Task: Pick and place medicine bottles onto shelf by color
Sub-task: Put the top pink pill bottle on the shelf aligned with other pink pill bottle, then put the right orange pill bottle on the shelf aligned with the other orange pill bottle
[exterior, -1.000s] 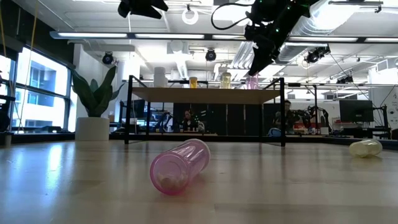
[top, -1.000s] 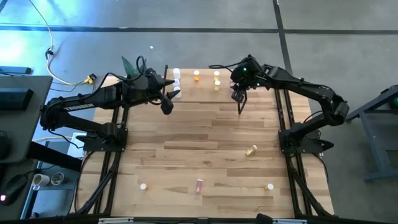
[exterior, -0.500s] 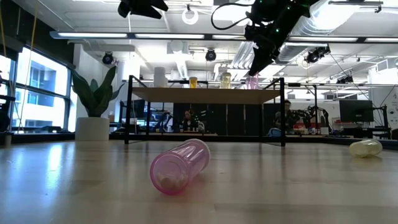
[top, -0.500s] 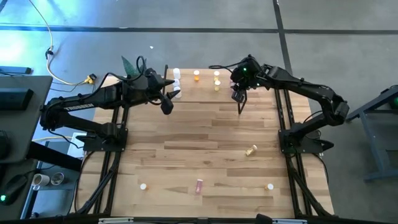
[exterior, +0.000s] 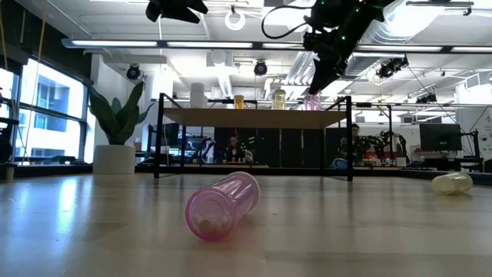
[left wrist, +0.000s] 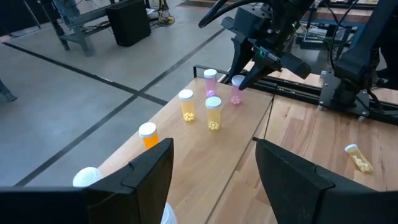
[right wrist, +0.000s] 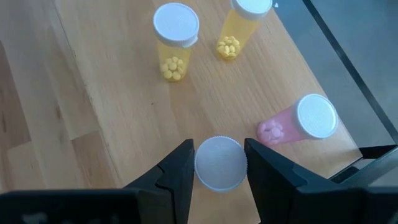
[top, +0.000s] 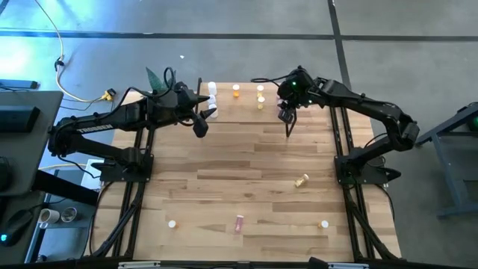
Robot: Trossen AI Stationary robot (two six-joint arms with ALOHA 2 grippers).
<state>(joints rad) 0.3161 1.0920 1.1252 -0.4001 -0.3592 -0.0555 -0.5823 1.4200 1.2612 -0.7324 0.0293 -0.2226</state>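
The right claw point(right wrist: 219, 163) was pinching a small pink plastic medicine bottle with a white cap point(left wrist: 237, 90) by its sides, just under the cap, holding it upright over the low light-wood shelf on black metal legs point(top: 246, 112). It hung close beside a second pink bottle point(right wrist: 297, 124) already standing on the shelf, with two yellow bottles point(right wrist: 173, 42) a little farther along. Judging by its build, the bottle was light, rigid and smooth-walled, so it could slip or tip easily; a grip across the body near the cap looked safest. The left claw point(top: 200, 122) waited spread and empty near the white bottles point(top: 212, 101) at the shelf's other end. Away from the shelf, a pink bottle point(exterior: 221, 204) lay on its side on the striped wooden desk point(top: 239, 172).
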